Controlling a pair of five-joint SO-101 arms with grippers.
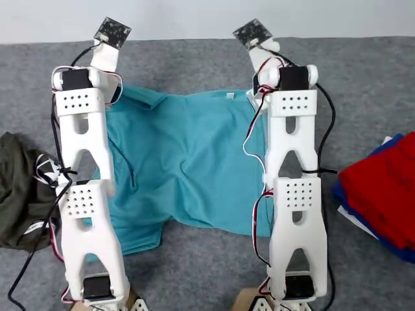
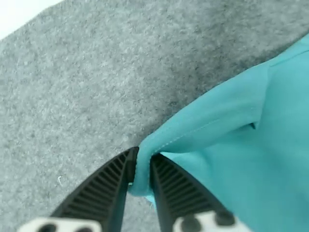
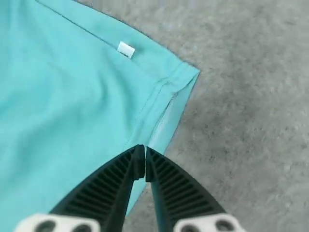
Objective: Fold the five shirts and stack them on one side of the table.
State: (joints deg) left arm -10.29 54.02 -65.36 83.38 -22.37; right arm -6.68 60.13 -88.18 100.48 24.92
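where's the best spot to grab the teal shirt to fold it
By its two far corners, coming from above with the jaws across the edge. The teal shirt lies spread flat, so only its edges give something thin to pinch. The left gripper pinches that far edge; the right gripper is shut and empty above the shirt, near its right edge.

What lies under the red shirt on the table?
A blue cloth shows under the red shirt, with a white edge below. Anything more in the stack is covered.
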